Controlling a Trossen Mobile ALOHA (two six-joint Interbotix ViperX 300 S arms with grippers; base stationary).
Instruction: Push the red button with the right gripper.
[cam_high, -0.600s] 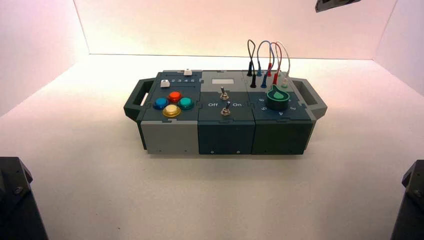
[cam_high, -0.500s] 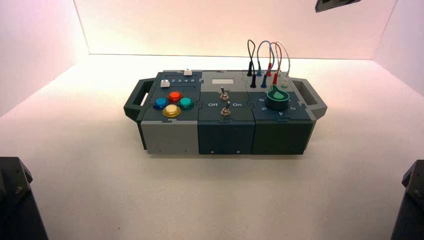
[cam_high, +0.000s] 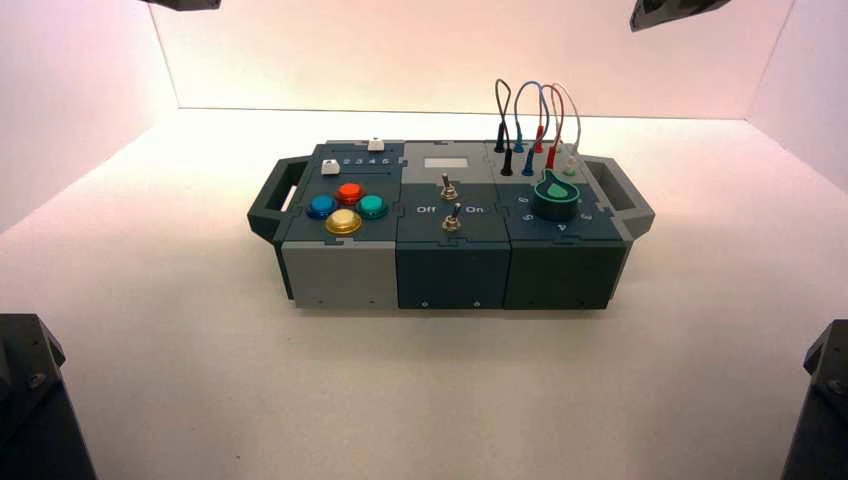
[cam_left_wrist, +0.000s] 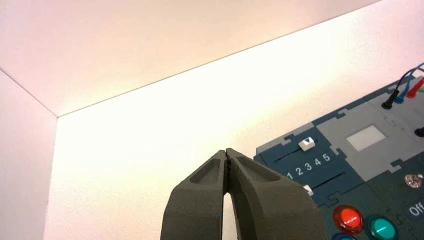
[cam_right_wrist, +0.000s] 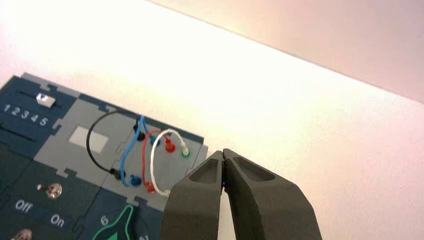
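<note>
The right gripper, fingertips pressed together on nothing, hangs high beyond the box's right end. The red dome button is the rearmost of 4 on the box's left panel. Best carry the closed tips over the 2 toggle switches, then press straight down, clear of the blue, green and yellow domes. The left gripper idles high beyond the box's left end.

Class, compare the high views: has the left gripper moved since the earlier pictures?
Yes. The left gripper was out of view; now its tip shows at the top edge, left of the box, so it has come into view there.
</note>
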